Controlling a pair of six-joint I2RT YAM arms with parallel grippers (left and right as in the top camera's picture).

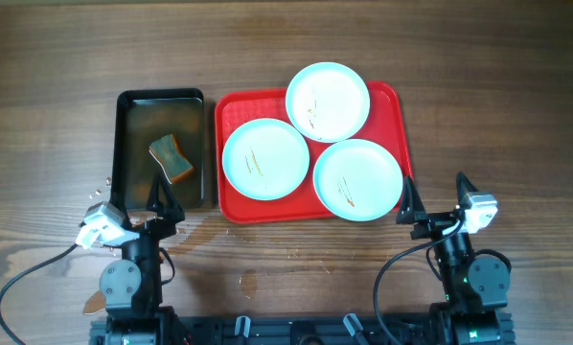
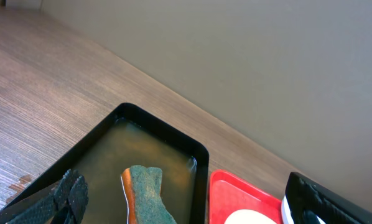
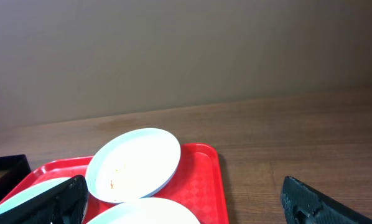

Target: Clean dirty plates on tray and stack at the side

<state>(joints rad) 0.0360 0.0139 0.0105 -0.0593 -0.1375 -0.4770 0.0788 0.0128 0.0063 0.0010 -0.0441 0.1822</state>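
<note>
Nearest, the left gripper (image 1: 165, 203) and right gripper (image 1: 435, 196) are held wide open and empty, seemingly readied for a first reach. Beyond, 3 smeared plates (image 1: 265, 159) are laid face-up on the red tray (image 1: 231, 206). Alongside, a sponge (image 1: 171, 159) is kept soaking in the black pan (image 1: 133, 105), presumably for wiping.

No readable text, labels, numbers (none on any surface).
</note>
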